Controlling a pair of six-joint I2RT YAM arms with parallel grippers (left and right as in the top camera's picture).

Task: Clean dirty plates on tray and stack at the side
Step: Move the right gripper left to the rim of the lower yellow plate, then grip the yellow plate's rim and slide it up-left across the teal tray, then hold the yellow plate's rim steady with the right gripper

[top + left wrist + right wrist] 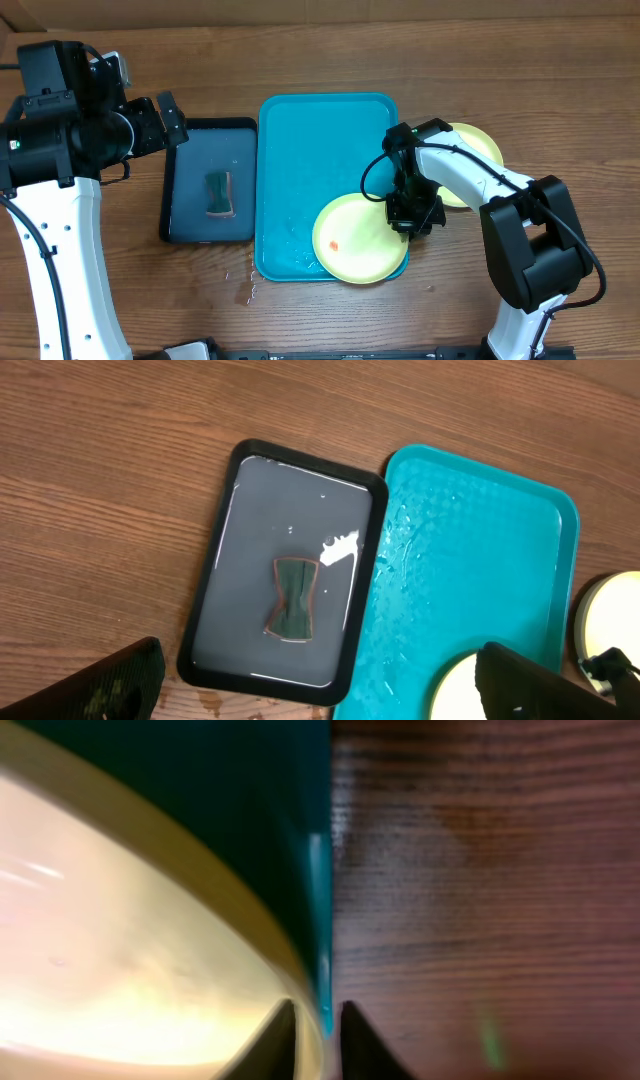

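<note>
A yellow-green plate point(355, 240) with a small orange smear lies at the front right corner of the turquoise tray point(300, 130), overhanging its rim. My right gripper point(410, 215) is at that plate's right edge. In the right wrist view its fingers stand close together around the plate's rim point(120, 940), with the tray's rim point(318, 900) also between them. A second yellow-green plate point(478, 150) rests on the table right of the tray, partly hidden by the right arm. My left gripper point(170, 120) hovers open over the left side, holding nothing.
A dark navy tray point(190, 180) with water and a green sponge point(219, 193) sits left of the turquoise tray. Water drops lie on the wood point(245, 285) near the turquoise tray's front left corner. The left wrist view shows the sponge point(295, 598) and both trays.
</note>
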